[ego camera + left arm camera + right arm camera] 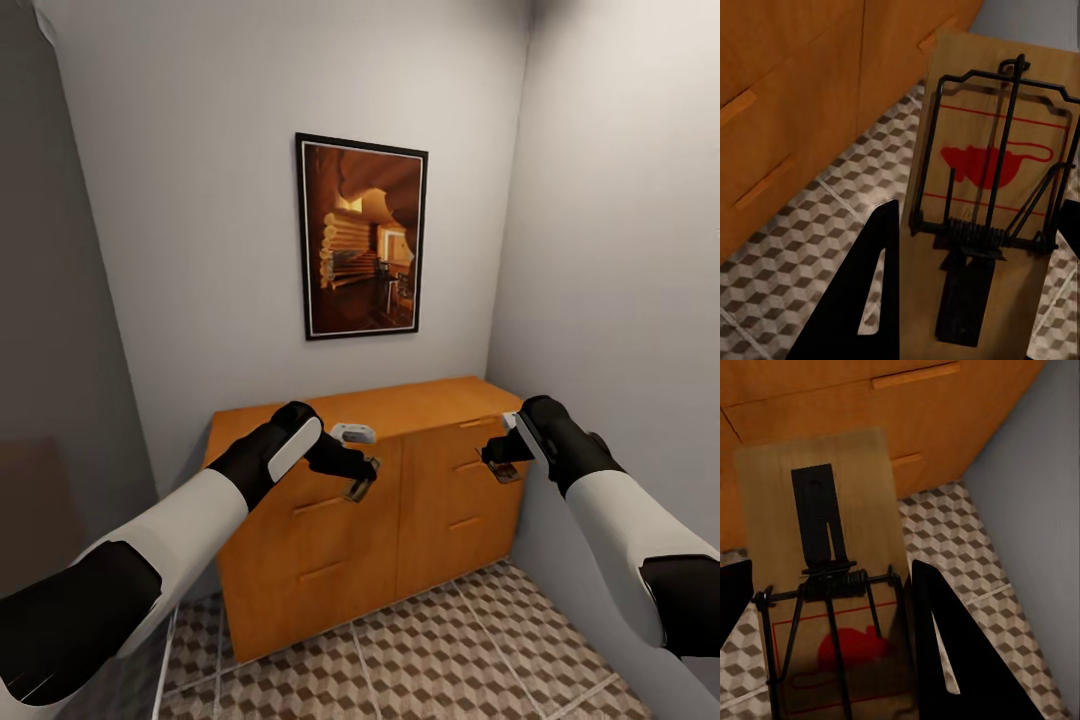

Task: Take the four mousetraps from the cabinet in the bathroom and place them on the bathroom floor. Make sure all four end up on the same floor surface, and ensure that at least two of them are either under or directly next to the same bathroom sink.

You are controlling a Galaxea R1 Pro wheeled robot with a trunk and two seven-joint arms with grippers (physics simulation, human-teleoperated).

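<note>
We carry one mousetrap (361, 487) pinched in our left tool (358, 478) and a second mousetrap (505, 470) pinched in our right tool (500, 462), both held in the air in front of the cabinet (360, 505). The bathroom floor (450, 650) lies straight below each trap (the sink is elsewhere, so we judge a turn of the base comes first). In the wrist views each wooden plate runs lengthwise along the fingers, which press on its sides.
</note>
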